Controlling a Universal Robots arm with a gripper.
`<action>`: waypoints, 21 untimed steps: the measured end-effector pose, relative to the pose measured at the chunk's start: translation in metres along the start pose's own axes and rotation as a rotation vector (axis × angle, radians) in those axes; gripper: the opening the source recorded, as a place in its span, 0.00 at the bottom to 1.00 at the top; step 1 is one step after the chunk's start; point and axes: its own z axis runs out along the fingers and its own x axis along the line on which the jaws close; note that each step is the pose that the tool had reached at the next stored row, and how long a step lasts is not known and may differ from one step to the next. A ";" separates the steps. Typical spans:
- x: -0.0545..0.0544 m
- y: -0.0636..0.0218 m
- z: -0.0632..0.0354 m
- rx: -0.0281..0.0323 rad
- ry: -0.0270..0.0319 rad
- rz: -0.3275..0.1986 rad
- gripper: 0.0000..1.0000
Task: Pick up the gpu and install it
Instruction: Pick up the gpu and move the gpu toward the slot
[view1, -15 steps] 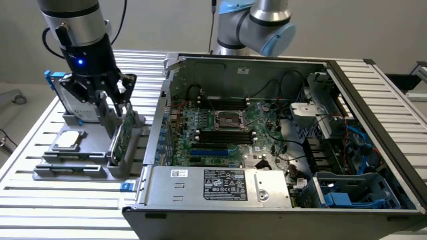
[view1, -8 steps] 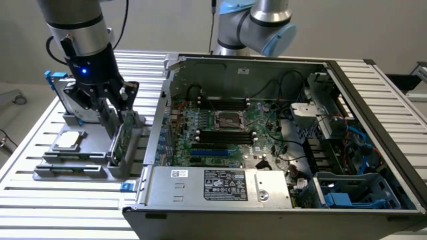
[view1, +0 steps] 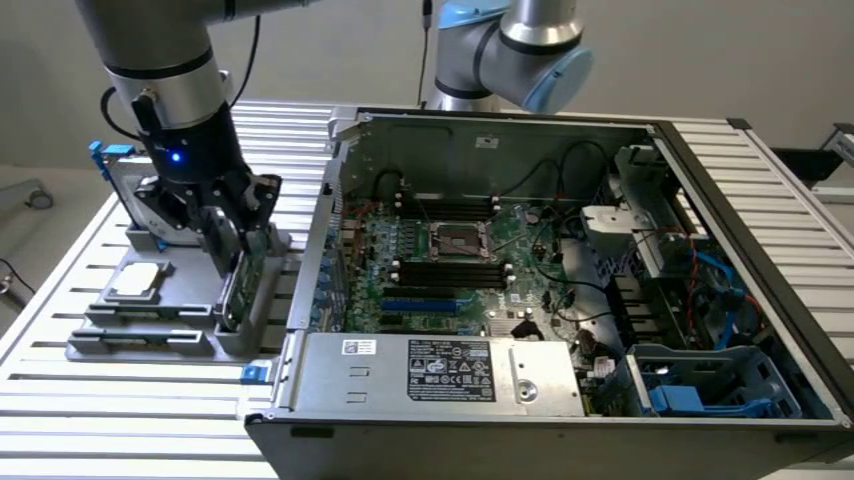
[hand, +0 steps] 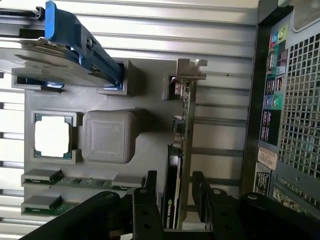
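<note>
Tray (view1: 134, 340) on the exterior view's left, processor chip (view1: 139, 282) seated toward its left side. Right of that, gpu (view1: 240, 285) upright on edge in same tray, straddled by gripper (view1: 220, 235), fingers (hand: 151, 187) apart, not yet pinching. Farther right, open computer case (view1: 561, 120). Likely trouble: gpu tilted and bracket (hand: 191, 70) bound in tray by an off-centre squeeze.

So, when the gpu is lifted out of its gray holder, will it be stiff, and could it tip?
Probably stiff: the gpu is a green board backed by a black shroud. Apt to tip if let go, since it stands on its thin edge in the gray holder. Likely fragile: bare components show on the board near the end effector.
</note>
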 end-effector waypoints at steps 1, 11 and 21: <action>0.000 0.0000 0.0018 0.0001 0.0001 0.000 0.42; 0.000 -0.0002 0.0192 0.0030 -0.0057 0.004 0.42; 0.001 0.0005 0.0228 0.0038 -0.0105 0.027 0.42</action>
